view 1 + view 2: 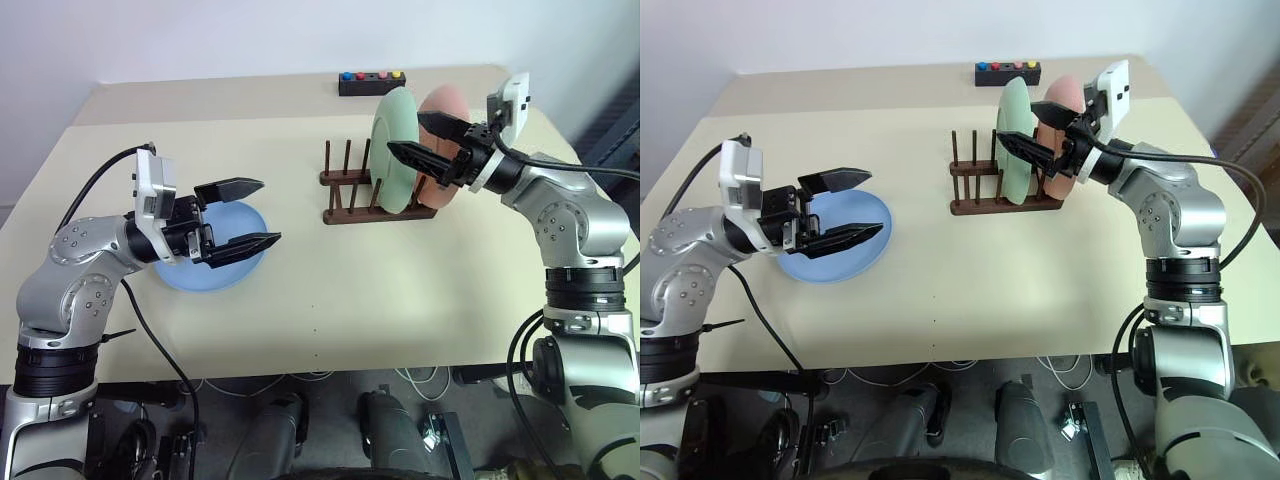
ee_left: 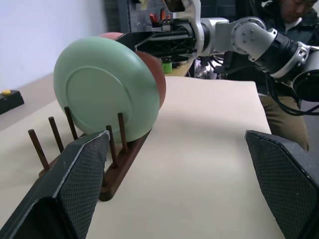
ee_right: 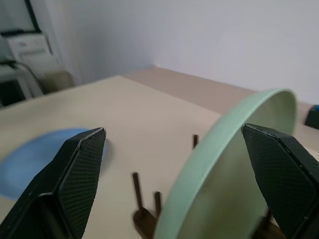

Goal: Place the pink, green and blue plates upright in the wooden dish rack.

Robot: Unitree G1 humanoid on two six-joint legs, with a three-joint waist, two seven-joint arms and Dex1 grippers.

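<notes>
Blue plate [image 1: 213, 262], the one piece not yet racked, lies flat on the bench [image 1: 330, 310] toward its left edge, directly beneath the left end effector [image 1: 240, 213], whose fingers stand wide apart and empty. Green plate [image 1: 392, 150] and pink plate [image 1: 445, 135] already stand upright in the wooden dish rack [image 1: 350, 195] near the far middle of the bench, green on the side facing the blue plate, pink behind it. The right end effector [image 1: 420, 137] hovers at the green plate's upper rim, fingers spread, one to each side of the rim and gripping nothing.

Handling, as a judgement: the plates look rigid, light, smooth and matte, probably plastic; a slippery surface is likely. A flat-lying plate offers only its raised rim, so the edge nearest the left end effector is the sensible hold, one finger under the lip and one above.

Views compared: the head views give the whole layout and a small black box with coloured buttons [image 1: 372, 82] at the far edge. The left wrist view shows the green plate's underside with its foot ring, the free pegs in front of it, and a person beyond the bench. The right wrist view shows the green rim lying between the spread fingers.
</notes>
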